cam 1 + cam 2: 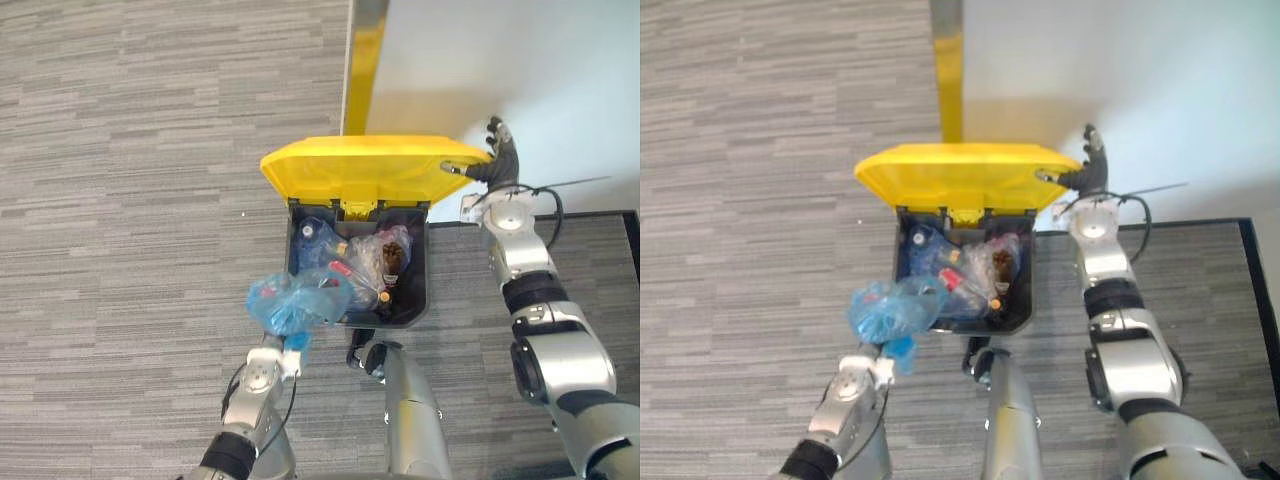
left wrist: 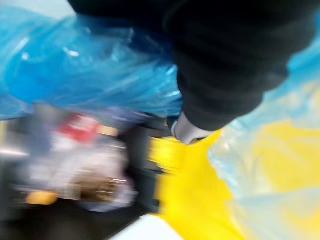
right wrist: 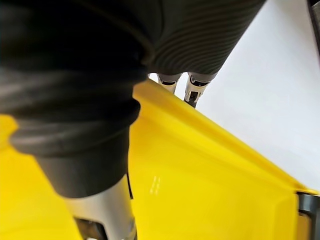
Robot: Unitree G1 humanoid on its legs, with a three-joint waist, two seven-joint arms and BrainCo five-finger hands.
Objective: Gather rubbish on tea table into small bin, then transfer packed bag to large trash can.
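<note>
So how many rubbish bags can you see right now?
2. A blue bag over the left hand, at the yellow-lidded trash can's near-left corner; a clear bag inside it. More may be hidden underneath.

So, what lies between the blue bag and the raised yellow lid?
Between the blue bag and the yellow lid lies the open large trash can, with bottles and clear wrapping inside; both eye views show it.

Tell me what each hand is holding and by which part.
Right hand grips the yellow lid at its right edge. Left hand carries the blue bag from beneath; exact hold hidden.
</note>
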